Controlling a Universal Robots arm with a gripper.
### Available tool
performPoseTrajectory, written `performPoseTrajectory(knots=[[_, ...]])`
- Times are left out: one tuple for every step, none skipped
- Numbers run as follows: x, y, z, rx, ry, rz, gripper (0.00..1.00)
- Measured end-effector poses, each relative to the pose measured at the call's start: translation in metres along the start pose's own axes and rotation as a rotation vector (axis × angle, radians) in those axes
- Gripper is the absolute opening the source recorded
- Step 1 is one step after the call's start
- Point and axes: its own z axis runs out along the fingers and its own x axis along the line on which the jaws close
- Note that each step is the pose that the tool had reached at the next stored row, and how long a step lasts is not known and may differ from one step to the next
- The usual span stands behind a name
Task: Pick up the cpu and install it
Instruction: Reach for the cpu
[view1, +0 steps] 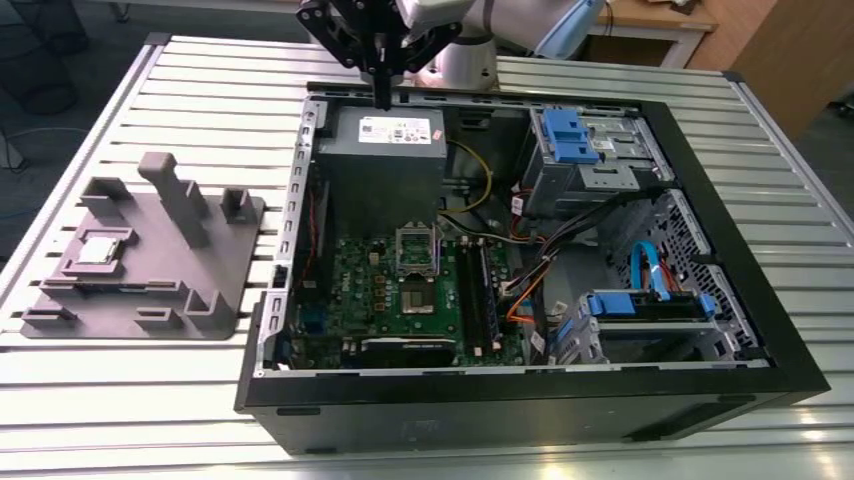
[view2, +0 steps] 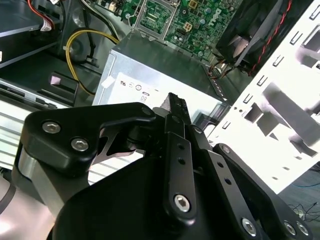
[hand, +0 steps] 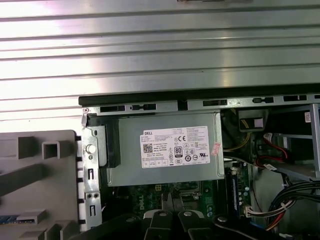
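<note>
The exterior view takes in the whole case (view1: 534, 400), lying open on the slatted metal tabletop (view1: 134, 400). The cpu (view1: 103, 247) sits in the grey tray (view1: 134, 305) outside the case, on the exterior view's left. The tool (view1: 384, 98) hangs at the case's far rim above the power supply (view1: 380, 150), fingers pressed together and empty. In both wrist views the power supply's label comes close, and the second wrist view adds a fan (view2: 250, 30) inside the case. Beyond the case are wooden furniture (view1: 787, 50) and dark floor (view1: 54, 60).
</note>
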Motion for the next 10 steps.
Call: performPoseTrajectory(knots=[[0.0008, -0.0001, 0.0, -0.0001, -0.0001, 0.0, 0.11], [0.0016, -0.0001, 0.0, 0.0, 0.0, 0.0, 0.11], [0.0021, -0.0001, 0.0, 0.0, 0.0, 0.0, 0.11], [0.0025, -0.0002, -0.0001, 0.0001, 0.0, 0.0, 0.11], [0.0026, -0.0002, -0.0001, 0.0001, 0.0, 0.0, 0.11], [0.003, -0.0002, -0.0001, 0.0, 0.0, 0.0, 0.11], [0.0034, -0.0003, -0.0001, 0.0001, 0.0001, 0.0, 0.11], [0.0034, -0.0003, -0.0001, 0.0, 0.0, 0.0, 0.11], [0.0035, -0.0003, -0.0001, 0.0, 0.0, 0.0, 0.11], [0.0037, -0.0003, -0.0001, 0.0001, 0.0, 0.0, 0.11]])
